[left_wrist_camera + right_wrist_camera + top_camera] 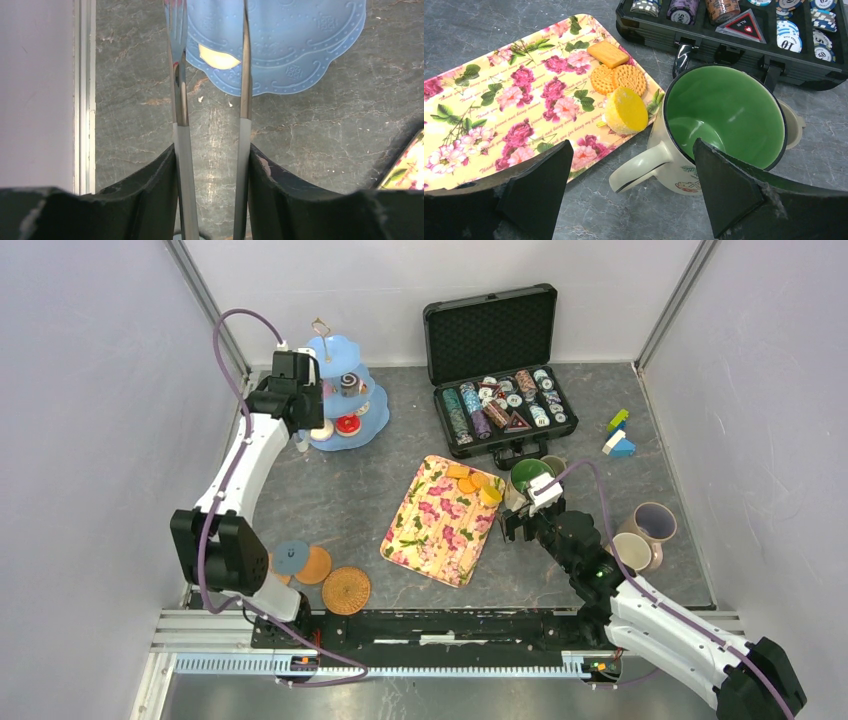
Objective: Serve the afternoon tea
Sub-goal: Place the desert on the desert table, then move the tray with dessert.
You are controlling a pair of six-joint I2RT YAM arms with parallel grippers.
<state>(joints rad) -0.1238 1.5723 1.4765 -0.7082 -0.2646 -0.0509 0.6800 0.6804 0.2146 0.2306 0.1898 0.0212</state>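
Bright, even overhead light — soft short shadows; 3 views sharp, sheen on tongs (178,75).

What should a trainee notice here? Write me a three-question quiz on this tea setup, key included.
1. True or false: biscuits lie on the floral tray.
2. Pick one: the woven coasters lie A) near-left of the floral tray, B) on it, C) beside the biscuits.
3. Fill in: the right gripper, by the green-lined mug, is ___.
Key: 1 true; 2 A; 3 open.
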